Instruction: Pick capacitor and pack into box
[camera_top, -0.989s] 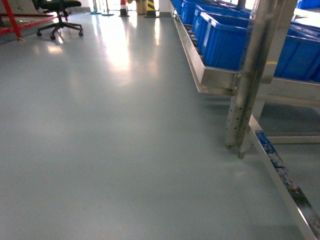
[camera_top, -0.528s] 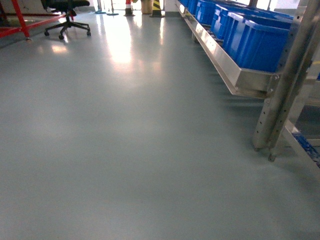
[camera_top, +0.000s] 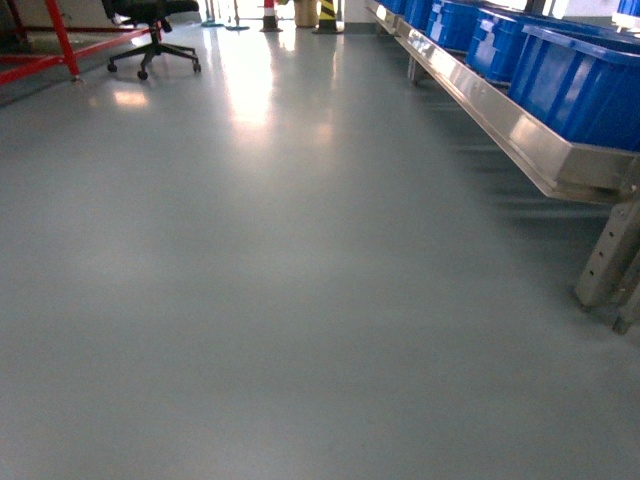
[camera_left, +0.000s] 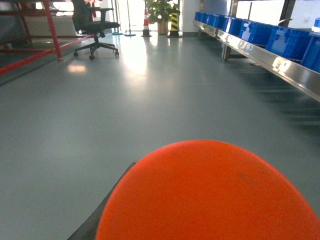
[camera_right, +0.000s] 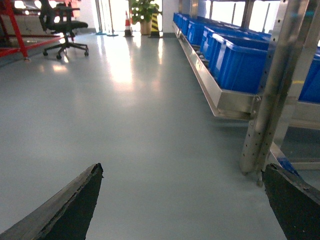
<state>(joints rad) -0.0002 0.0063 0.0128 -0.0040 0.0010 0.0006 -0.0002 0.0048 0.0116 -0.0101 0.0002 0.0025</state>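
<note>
The box does not show in any view. The right gripper (camera_right: 182, 200) has its jaws wide apart over the grey floor (camera_top: 280, 280). The left jaws stand part-open, holding the capacitor; its orange dome (camera_left: 207, 195) fills that view. Blue bins (camera_top: 570, 70) sit on a metal rack (camera_top: 520, 130) at the right.

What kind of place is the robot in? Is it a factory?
Probably a factory or warehouse floor. Big blue bins sit in a row on a long metal rack, the smooth grey floor is wide open, and a striped safety post stands far off.
</note>
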